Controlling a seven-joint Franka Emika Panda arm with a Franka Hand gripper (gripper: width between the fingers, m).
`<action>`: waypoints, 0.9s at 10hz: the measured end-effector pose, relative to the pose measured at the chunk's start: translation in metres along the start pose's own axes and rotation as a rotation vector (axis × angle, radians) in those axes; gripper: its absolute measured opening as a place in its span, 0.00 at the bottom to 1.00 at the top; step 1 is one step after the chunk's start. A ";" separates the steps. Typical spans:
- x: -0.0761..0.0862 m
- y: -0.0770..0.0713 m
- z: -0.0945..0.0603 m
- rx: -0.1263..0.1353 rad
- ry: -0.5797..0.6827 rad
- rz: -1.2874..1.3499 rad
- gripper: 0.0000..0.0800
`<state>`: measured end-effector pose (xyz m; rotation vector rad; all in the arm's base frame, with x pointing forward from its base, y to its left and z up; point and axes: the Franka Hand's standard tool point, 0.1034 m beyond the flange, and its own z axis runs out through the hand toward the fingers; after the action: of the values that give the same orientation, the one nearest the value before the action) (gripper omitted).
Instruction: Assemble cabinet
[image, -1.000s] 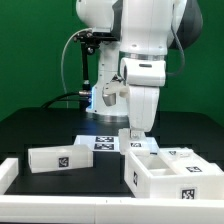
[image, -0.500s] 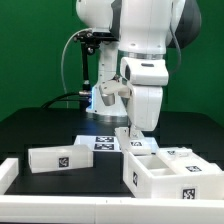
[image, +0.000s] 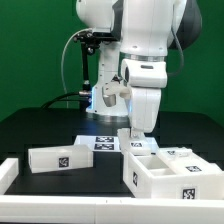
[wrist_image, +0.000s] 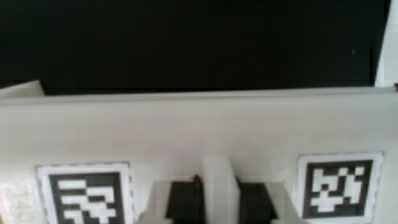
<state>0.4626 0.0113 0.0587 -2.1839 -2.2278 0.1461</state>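
Cabinet (image: 155, 182): white box, sits near on worktop (image: 40, 130) at the exterior view's right; likely stiff, light, slippery; best held by a thin wall; pincer (image: 136, 143) at its far wall, closure untellable.

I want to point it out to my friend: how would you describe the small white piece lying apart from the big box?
Find the white robot arm, then look down to the black table. Towards the exterior view's left lies a low, closed white block with one square tag on its front; the cabinet box is bigger and open-topped.
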 end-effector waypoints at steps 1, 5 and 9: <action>0.000 0.001 -0.001 -0.002 0.000 -0.011 0.08; -0.003 0.003 -0.005 -0.009 0.002 -0.122 0.08; -0.003 0.006 -0.004 0.003 0.001 -0.123 0.08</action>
<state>0.4691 0.0082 0.0624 -2.0375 -2.3509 0.1466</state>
